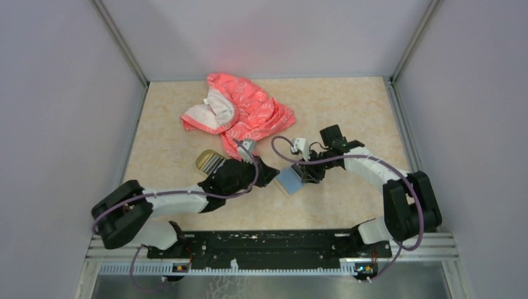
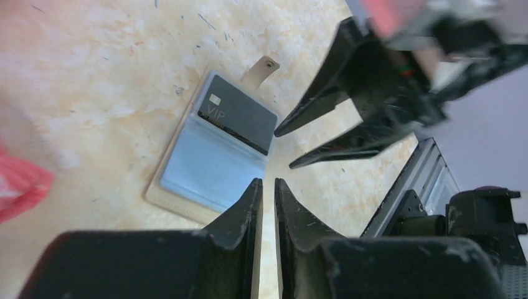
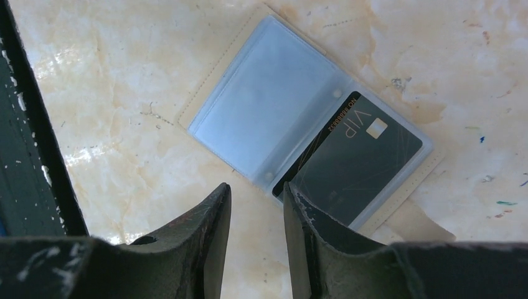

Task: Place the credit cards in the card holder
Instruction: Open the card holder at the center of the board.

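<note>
One dark card point(image 3: 352, 165) w. "VIP" print and a small pale chip sits inside a clear pocket of the holder point(image 3: 268, 106). The holder lies open and flat on the counter point(image 3: 124, 124), blue-grey inside facing up, about mid-counter, btw. the two tools. The pocket next to the card shows only lining. A tan snap tab point(image 2: 261, 67) sticks out from the card side and rests on the counter.

R tool point(image 3: 256, 205) hangs over the card side of the holder. Its fingers are apart w. a moderate gap. Only counter shows in the gap and nothing is clamped. In the left wrist view its tips point at the card's edge from very near. If they touch it, I cannot tell.

L tool point(image 2: 268, 193) is just beside the holder's opposite edge, by the blue pocket. Its fingers are nearly together w. only a thin slit btw. them, and nothing is in the slit.

Several cards point(image 1: 215, 164), dark w. pale stripes, lie in an oval dish point(image 1: 199, 161) to the left of the holder, well apart from it and partly hidden by the left arm. A pink-red cloth point(image 1: 240, 112) lies crumpled behind the dish, near it.
</note>
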{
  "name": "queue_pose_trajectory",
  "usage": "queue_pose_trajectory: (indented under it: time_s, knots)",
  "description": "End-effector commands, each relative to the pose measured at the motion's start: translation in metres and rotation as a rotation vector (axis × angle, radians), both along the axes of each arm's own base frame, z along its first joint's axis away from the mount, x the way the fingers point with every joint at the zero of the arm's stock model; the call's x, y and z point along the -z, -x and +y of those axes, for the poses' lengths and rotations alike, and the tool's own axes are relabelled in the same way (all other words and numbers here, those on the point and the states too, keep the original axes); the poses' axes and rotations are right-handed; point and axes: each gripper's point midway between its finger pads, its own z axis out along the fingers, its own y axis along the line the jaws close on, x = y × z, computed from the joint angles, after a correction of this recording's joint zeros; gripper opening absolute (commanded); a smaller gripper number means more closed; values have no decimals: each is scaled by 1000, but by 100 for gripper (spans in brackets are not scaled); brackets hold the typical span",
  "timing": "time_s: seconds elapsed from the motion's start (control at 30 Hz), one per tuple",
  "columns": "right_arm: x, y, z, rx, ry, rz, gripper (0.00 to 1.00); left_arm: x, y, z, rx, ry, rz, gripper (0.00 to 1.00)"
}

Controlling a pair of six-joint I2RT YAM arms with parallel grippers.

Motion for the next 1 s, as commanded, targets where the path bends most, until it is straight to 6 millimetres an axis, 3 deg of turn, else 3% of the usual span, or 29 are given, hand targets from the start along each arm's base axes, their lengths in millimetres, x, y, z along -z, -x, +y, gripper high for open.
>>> queue_pose_trajectory:
  time_s: [0.0, 0.2, 0.37, 0.73, 0.83, 0.97]
  knots:
    - [1, -11, 3, 28, 16, 42, 36, -5, 6, 43, -67, -112, -83, 18]
    - [23, -3, 12, 16, 94, 117, 35, -4, 11, 98, -154, -195, -194, 65]
    - [33, 4, 18, 5, 126, 161, 34, -5, 17, 126, -199, -232, -180, 86]
    - [38, 25, 40, -51, 116, 289, 34, -13, 29, 158, -271, -221, -142, 88]
    - [19, 21, 45, -59, 84, 258, 34, -4, 32, 164, -284, -259, -105, 85]
    - [-23, 19, 50, -93, -3, 126, 35, 1, 32, 169, -303, -306, -63, 79]
